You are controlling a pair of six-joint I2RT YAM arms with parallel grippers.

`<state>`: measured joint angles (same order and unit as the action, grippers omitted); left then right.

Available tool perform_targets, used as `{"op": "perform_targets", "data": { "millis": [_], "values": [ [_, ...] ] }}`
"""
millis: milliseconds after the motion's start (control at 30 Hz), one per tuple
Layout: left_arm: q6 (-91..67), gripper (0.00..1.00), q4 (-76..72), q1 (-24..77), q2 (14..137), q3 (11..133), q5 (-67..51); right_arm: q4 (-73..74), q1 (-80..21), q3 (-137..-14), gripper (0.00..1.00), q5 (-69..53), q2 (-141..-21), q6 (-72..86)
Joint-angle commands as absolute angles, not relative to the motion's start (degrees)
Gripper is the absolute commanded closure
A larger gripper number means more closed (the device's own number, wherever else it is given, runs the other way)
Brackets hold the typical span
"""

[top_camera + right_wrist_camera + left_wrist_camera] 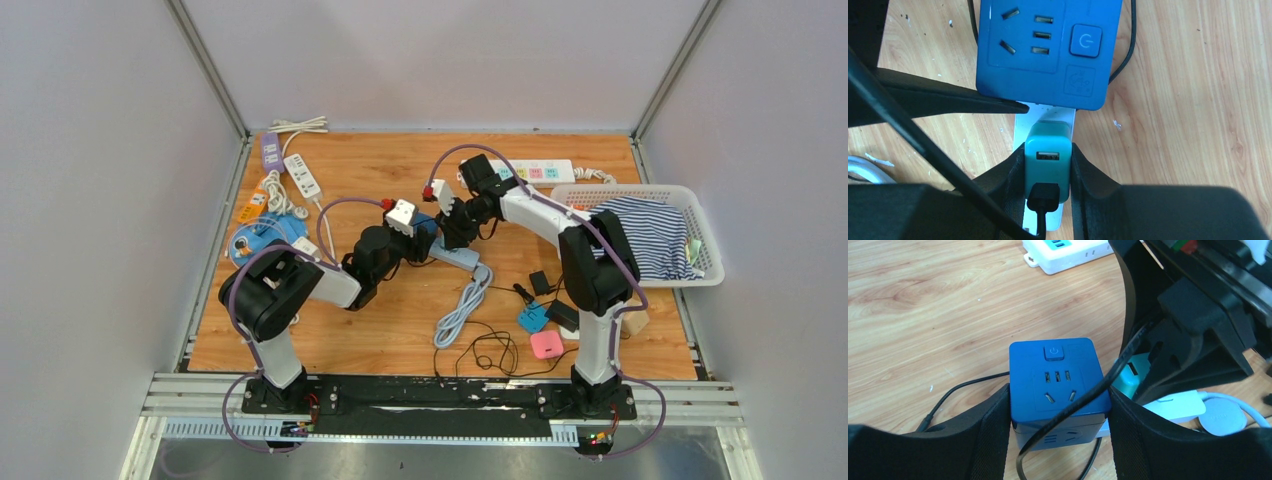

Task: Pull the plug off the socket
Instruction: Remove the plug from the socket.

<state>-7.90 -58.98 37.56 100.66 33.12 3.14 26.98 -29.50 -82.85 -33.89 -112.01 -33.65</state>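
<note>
A teal plug point(1048, 145) with a black USB cable point(1045, 200) in its face stands in a pale power strip point(1020, 119). My right gripper point(1047, 155) is shut on the plug, with a finger pressed against each side. Right beside it on the same strip sits a blue cube socket point(1058, 380), and my left gripper point(1059, 412) is shut on that cube's two sides. A black cable hangs in front of the cube in the left wrist view. From above, both grippers point(420, 235) point(452, 235) meet over the strip point(462, 258) at mid-table.
A white basket point(700, 270) holding a striped cloth point(650, 235) is at the right. A white power strip point(540, 172) lies at the back and more strips point(303, 180) at the left. A coiled white cord point(460, 305), black wires and small adapters point(546, 344) lie in front.
</note>
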Motion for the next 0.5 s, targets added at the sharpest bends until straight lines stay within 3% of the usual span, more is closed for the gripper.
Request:
{"op": "perform_targets", "data": {
  "millis": [0,300,467],
  "values": [
    [-7.6,0.99,-55.8,37.8,102.4,34.2,3.8,27.9,-34.6,-82.0,1.0,-33.5,-113.6,-29.8],
    [-7.6,1.0,-54.9,37.7,102.2,34.2,4.3,21.7,-31.4,-79.0,1.0,-22.2,-113.2,-26.1],
    [-7.4,1.0,-55.0,37.7,102.3,34.3,3.8,23.0,-31.0,-78.6,1.0,-32.8,-113.5,-26.8]
  ]
}}
